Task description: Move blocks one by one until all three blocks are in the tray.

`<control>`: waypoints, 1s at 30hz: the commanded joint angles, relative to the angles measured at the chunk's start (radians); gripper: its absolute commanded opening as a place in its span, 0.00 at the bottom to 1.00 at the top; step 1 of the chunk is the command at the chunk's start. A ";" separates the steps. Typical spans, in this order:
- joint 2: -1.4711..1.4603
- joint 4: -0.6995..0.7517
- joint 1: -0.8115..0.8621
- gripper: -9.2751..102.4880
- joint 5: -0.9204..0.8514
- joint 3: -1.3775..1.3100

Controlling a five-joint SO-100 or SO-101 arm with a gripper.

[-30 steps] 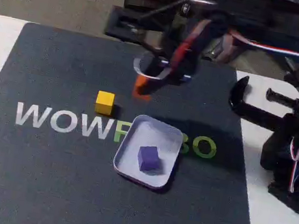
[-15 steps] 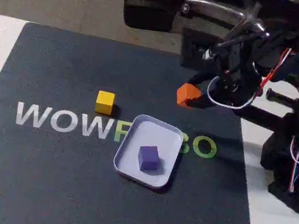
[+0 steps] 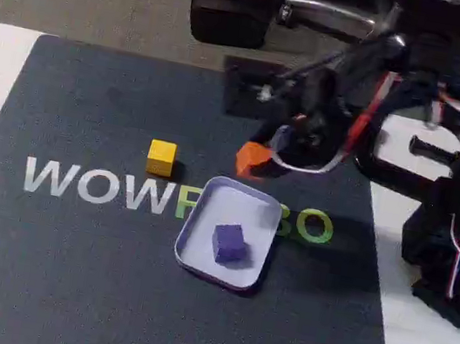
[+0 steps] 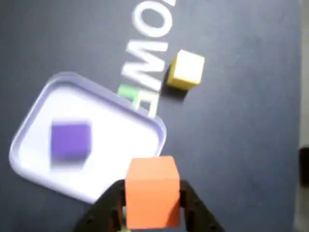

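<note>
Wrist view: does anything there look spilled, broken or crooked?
Nothing stands out. The small orange cube sits squarely in the gripper, near the pale lavender tray's rim. The purple cube lies inside the tray, and the yellow cube rests on the dark mat.

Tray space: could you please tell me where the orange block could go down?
The tray is bare along its far end and both sides of the purple block. The hand, holding the orange block, hovers by the far rim.
</note>
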 commanded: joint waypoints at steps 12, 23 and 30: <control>-0.253 -0.006 0.000 0.13 0.021 -0.255; -0.256 -0.012 0.008 0.26 0.020 -0.255; -0.316 -0.012 0.000 0.27 0.118 -0.337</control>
